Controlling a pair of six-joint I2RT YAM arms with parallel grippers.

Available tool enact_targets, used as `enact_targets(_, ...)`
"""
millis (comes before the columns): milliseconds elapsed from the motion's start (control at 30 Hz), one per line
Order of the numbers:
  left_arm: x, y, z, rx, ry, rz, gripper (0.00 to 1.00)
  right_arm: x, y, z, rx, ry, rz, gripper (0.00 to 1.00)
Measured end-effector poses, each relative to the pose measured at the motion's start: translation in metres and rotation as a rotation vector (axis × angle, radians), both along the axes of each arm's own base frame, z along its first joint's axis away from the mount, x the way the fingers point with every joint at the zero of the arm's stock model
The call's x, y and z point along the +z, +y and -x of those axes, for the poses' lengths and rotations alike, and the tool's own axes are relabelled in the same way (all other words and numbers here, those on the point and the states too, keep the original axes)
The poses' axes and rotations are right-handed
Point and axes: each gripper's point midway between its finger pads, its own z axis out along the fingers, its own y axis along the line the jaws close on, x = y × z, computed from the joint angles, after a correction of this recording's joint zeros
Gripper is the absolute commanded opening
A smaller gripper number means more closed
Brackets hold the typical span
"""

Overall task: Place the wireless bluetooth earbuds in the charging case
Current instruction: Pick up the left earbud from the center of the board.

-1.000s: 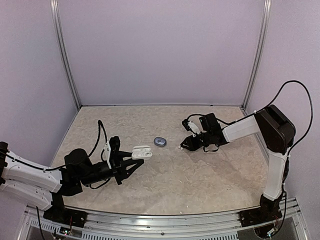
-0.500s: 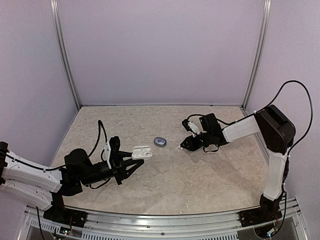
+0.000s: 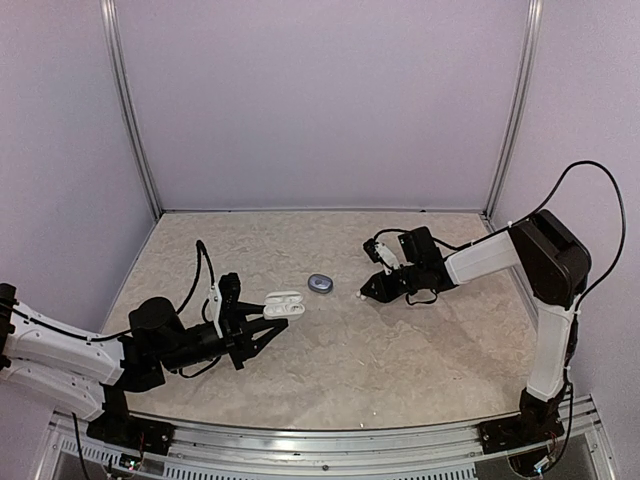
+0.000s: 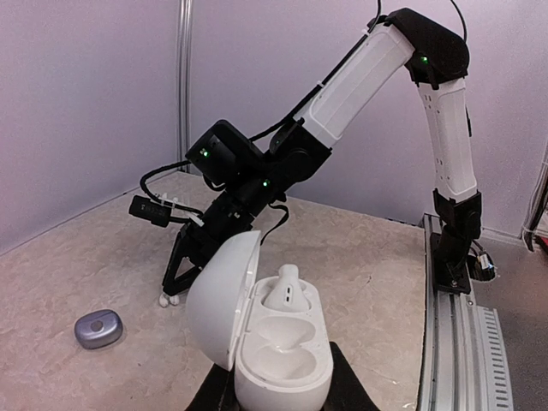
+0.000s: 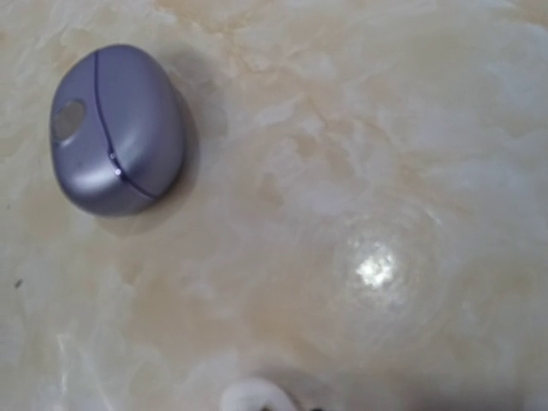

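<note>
My left gripper is shut on the open white charging case and holds it well above the table, lid to the left. One cream-white earbud sits in the case's far socket; the near socket is empty. My right gripper is down at the table, its tips closing on a second cream-white earbud. That earbud also shows in the left wrist view and at the bottom edge of the right wrist view. The dark grey earbuds are not in view.
A shut grey-lilac pebble case lies on the table between the two grippers; it also shows in the right wrist view and in the left wrist view. Lilac walls stand on three sides. A metal rail runs along the near edge.
The right gripper has edged slightly left at the earbud. The left gripper and the white case have not moved.
</note>
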Motion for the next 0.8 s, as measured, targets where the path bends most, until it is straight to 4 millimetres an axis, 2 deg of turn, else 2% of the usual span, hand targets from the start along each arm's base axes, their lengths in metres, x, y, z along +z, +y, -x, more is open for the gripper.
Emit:
enact_targets(167, 0.000, -0.001, 0.000, -0.001, -0.001, -0.001, 0.03, 0.000, 0.003, 0.003, 0.015, 0.007, -0.004, 0.16)
enact_targets(433, 0.001, -0.001, 0.000, -0.004, -0.005, -0.002, 0.04, 0.002, 0.008, 0.008, 0.039, 0.014, -0.008, 0.01)
enact_targets(700, 0.001, -0.002, 0.001, -0.008, -0.010, -0.004, 0.04, 0.006, 0.006, 0.009, 0.040, 0.013, 0.003, 0.00)
enact_targets(800, 0.001, -0.002, 0.001, -0.012, -0.013, -0.005, 0.04, 0.015, 0.004, 0.014, 0.046, 0.005, 0.000, 0.00)
